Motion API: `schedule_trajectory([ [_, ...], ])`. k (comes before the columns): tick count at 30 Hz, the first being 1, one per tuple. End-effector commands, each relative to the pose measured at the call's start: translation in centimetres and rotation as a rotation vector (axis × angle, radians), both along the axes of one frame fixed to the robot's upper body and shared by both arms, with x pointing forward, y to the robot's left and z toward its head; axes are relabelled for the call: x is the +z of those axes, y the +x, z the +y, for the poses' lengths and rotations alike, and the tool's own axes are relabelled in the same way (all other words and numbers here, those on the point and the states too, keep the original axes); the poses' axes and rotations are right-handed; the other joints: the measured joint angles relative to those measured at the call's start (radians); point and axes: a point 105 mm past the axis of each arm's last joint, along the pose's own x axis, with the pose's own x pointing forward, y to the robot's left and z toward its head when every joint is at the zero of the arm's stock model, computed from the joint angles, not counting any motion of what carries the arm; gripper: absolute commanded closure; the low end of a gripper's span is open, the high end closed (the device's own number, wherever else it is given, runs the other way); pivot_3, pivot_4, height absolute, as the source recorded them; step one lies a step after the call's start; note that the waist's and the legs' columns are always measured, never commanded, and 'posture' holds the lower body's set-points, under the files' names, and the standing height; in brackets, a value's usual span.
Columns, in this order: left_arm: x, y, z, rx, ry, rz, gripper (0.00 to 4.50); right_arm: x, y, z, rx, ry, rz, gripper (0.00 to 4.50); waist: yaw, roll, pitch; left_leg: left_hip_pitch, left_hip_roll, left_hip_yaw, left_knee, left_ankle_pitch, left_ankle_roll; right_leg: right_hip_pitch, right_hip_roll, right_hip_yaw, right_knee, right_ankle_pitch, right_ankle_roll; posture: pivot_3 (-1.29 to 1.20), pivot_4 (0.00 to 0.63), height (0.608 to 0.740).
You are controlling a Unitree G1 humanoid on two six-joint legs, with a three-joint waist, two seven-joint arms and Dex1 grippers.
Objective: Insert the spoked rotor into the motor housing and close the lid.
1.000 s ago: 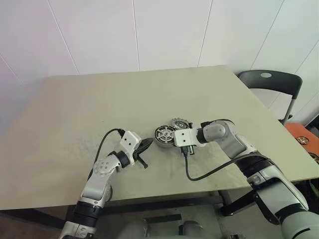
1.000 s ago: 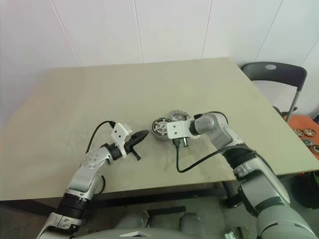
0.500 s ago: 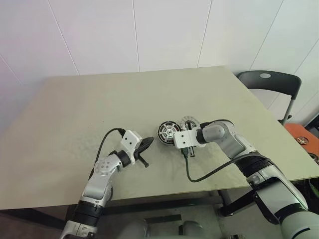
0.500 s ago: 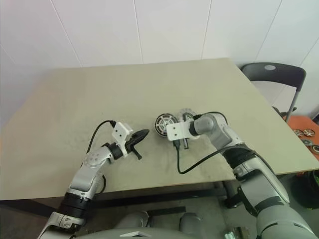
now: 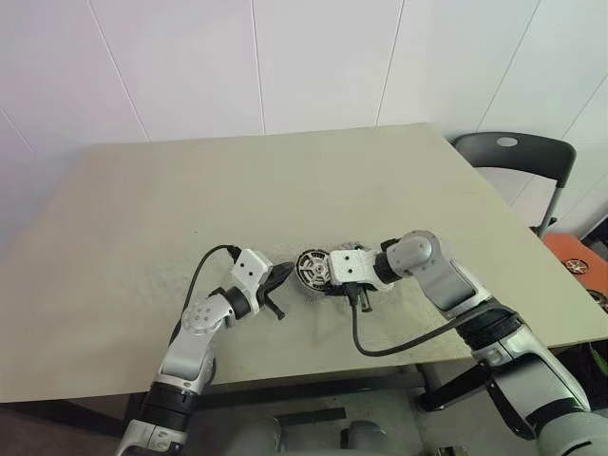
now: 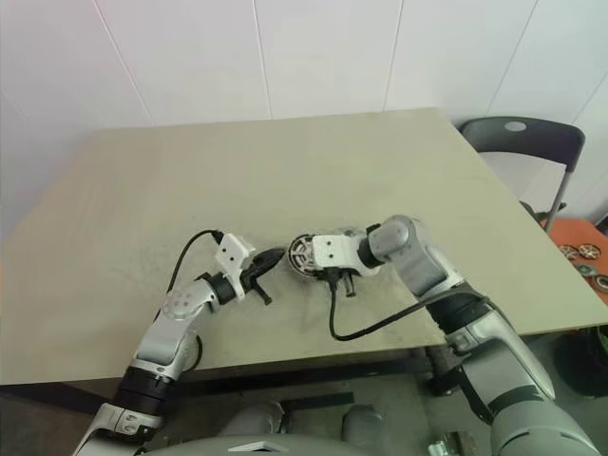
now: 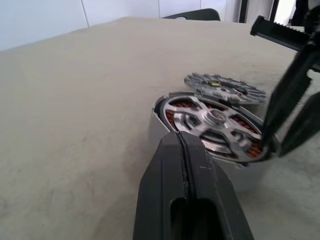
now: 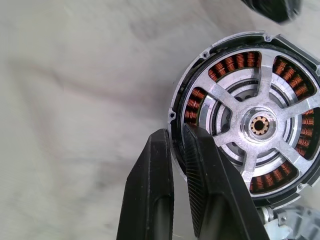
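Black fingers of the left end effector (image 7: pixel 186 165) stayed shut, empty. Beyond, the right end effector (image 8: pixel 176 155) had pinched the rim of the dark copper-wound motor housing (image 8: pixel 245 122), dragging it nearer across the bench (image 5: pixel 142 209); its shiny silver spoked rotor (image 7: pixel 212 120) sat inside, the grey notched lid (image 7: pixel 224 88) lying behind, unfitted.

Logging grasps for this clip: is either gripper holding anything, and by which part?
The right gripper pinches the rim wall of the motor housing, one finger outside, one inside. The left gripper is shut on nothing.
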Motion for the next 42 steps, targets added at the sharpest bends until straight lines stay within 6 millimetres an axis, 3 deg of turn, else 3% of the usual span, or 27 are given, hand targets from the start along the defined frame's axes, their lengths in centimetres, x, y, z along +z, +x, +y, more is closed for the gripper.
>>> schedule_trajectory([
  [1, 1.9, 0.5, 1.1, 0.002, 0.011, -0.078, 4.5, 1.7, 0.2, 0.1, -0.025, 0.043, -0.007, 4.41, 0.001, 0.0, 0.0, 0.0, 0.0, 0.0, 0.0, 0.0, 0.0, 0.0, 0.0, 0.0, 0.0, 0.0, 0.0, 0.0, 0.0, 0.74],
  [13, 2.4, -1.1, 3.4, -0.053, 0.082, -0.052, 4.5, -0.5, -0.1, 0.3, -0.062, 0.029, 0.056, 4.41, 0.001, 0.0, 0.0, 0.002, 0.0, 0.0, 0.0, 0.0, 0.0, 0.0, 0.0, 0.0, 0.0, 0.0, 0.0, 0.0, 0.0, 0.74],
  [28, 2.5, -0.6, 3.1, -0.052, 0.071, -0.056, 4.5, 0.1, -1.5, -0.4, 0.009, 0.0, 0.094, 4.41, 0.003, 0.0, 0.0, 0.001, 0.0, 0.0, 0.0, 0.0, 0.0, 0.0, 0.0, 0.0, -0.001, 0.0, 0.0, 0.0, 0.0, 0.74],
  [33, 2.4, -0.6, 2.9, -0.055, 0.072, -0.054, 4.5, 0.4, -0.5, 0.5, -0.044, 0.061, 0.068, 4.41, 0.001, 0.0, 0.0, 0.001, 0.0, 0.0, 0.0, 0.0, 0.0, 0.0, 0.0, 0.0, -0.001, 0.0, 0.0, 0.0, 0.0, 0.74],
  [41, 2.4, -0.6, 2.7, -0.05, 0.068, -0.052, 4.5, 0.5, -0.3, 0.5, -0.077, 0.115, 0.105, 2.01, 0.0, 0.0, 0.0, 0.001, 0.0, 0.0, 0.0, 0.0, 0.0, 0.0, 0.0, 0.0, -0.001, 0.0, 0.0, 0.0, 0.0, 0.74],
  [42, 2.3, -0.6, 2.7, -0.049, 0.068, -0.051, 4.5, 0.6, -0.4, 0.4, -0.083, 0.128, 0.115, 2.01, 0.001, 0.0, 0.0, 0.001, 0.0, 0.0, 0.0, 0.0, 0.0, 0.0, 0.0, 0.0, -0.001, 0.0, 0.0, 0.0, 0.0, 0.74],
])
